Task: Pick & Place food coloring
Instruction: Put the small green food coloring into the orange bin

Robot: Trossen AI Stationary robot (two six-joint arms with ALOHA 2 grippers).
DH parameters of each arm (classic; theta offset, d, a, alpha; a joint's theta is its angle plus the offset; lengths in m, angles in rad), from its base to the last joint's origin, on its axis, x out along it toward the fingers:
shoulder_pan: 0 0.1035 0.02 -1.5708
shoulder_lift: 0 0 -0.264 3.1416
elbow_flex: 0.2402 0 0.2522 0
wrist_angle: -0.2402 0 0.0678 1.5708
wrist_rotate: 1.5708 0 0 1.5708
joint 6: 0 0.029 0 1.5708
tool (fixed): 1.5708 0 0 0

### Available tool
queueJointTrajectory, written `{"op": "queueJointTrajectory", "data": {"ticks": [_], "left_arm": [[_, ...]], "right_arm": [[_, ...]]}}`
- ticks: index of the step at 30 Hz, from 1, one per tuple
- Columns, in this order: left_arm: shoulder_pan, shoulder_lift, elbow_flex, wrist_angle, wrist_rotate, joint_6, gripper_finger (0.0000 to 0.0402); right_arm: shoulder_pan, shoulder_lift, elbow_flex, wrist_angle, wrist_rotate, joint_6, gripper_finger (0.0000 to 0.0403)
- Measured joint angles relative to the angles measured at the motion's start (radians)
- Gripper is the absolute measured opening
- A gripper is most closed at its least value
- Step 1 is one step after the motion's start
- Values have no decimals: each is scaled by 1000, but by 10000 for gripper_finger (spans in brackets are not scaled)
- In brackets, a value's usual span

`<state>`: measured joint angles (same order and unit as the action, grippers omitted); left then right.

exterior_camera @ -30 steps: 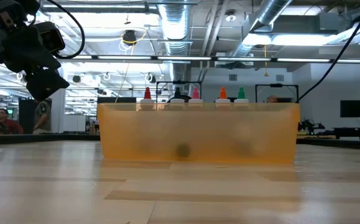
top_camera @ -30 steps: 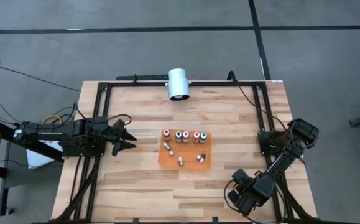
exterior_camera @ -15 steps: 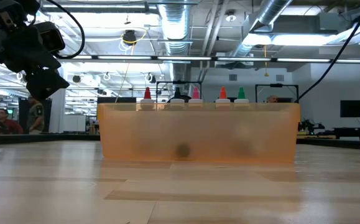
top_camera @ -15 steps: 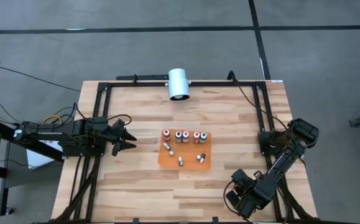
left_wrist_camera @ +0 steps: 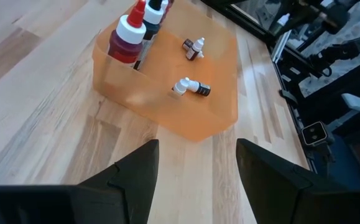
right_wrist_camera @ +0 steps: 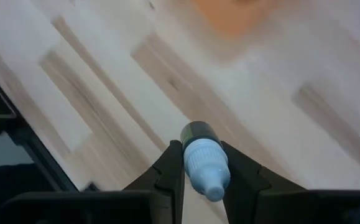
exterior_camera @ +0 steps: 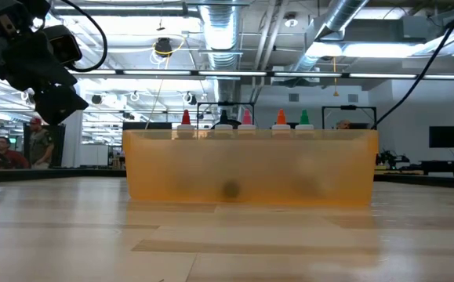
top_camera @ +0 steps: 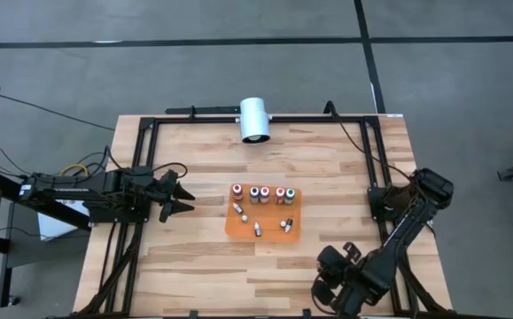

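High view: the right claw (top_camera: 327,285) hangs low at the bench's (top_camera: 194,257) near edge, well apart from the orange tray (top_camera: 291,232); a long carry could shake its load loose.

Low view: bottles (exterior_camera: 246,119) stand upright in the tray.

Left wrist view: the left claw (left_wrist_camera: 197,171) waits, spread wide, near the tray.

Right wrist view: a pale-capped bottle (right_wrist_camera: 203,160) is pinched by its cap only, so it could pivot or slip.

The dark left arm reaches in level from the desk's left edge, its left pincer (top_camera: 182,197) spread wide with nothing between the fingers (left_wrist_camera: 136,180). The dark right arm folds low at the desk's front right corner, its right pincer (right_wrist_camera: 202,171) clamped on a small pale-capped dark bottle (right_wrist_camera: 203,160).
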<state>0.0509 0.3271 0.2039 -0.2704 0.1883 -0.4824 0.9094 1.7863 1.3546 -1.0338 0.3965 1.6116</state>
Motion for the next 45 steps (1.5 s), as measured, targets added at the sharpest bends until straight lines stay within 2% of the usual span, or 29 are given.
{"op": "queueJointTrajectory", "data": {"ticks": [5,11,17,24,30,36,45], "left_arm": [[0,0,0,0,0,12,206],[0,0,0,-1,9,19,206],[0,0,0,-1,26,45,206],[0,0,0,-1,13,55,206],[0,0,0,-10,12,38,206],[0,0,0,-51,12,23,206],[0,0,0,-148,9,52,206]], "right_arm": [[-49,0,40,5,54,-120,71],[-119,0,47,78,50,-283,71],[-191,0,47,149,39,-357,71],[-335,0,47,205,-56,-396,71],[-474,0,47,260,-62,-451,71],[-601,0,47,318,-125,-484,71],[-649,0,47,511,-168,-740,71]]}}
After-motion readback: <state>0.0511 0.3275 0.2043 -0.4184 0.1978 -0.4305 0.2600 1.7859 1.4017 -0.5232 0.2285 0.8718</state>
